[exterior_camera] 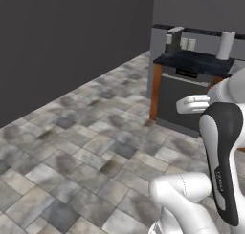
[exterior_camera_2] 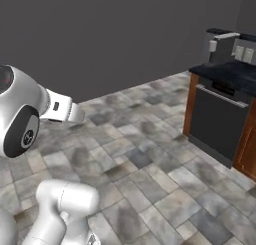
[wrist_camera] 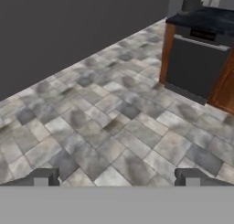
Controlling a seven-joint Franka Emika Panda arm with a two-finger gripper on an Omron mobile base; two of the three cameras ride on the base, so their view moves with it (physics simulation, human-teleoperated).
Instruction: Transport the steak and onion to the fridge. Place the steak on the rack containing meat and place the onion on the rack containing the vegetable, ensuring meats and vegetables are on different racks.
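Note:
My gripper (wrist_camera: 117, 178) is open: its two dark fingertips (wrist_camera: 44, 177) stand far apart at the bottom of the hand view, with nothing between them. It looks down over grey stone floor tiles (wrist_camera: 114, 122) toward a counter corner. The steak, the onion and the fridge with its racks are out of view.
A dark grey wall (exterior_camera: 72, 42) runs along the left. A counter with a dark top (exterior_camera: 198, 62), a black appliance front (exterior_camera: 179, 101) and a brown wooden side panel (exterior_camera: 154, 92) stands at the far right. A white cylinder (exterior_camera: 226, 45) stands on that counter. Open tiled floor (exterior_camera_2: 150, 164) lies between.

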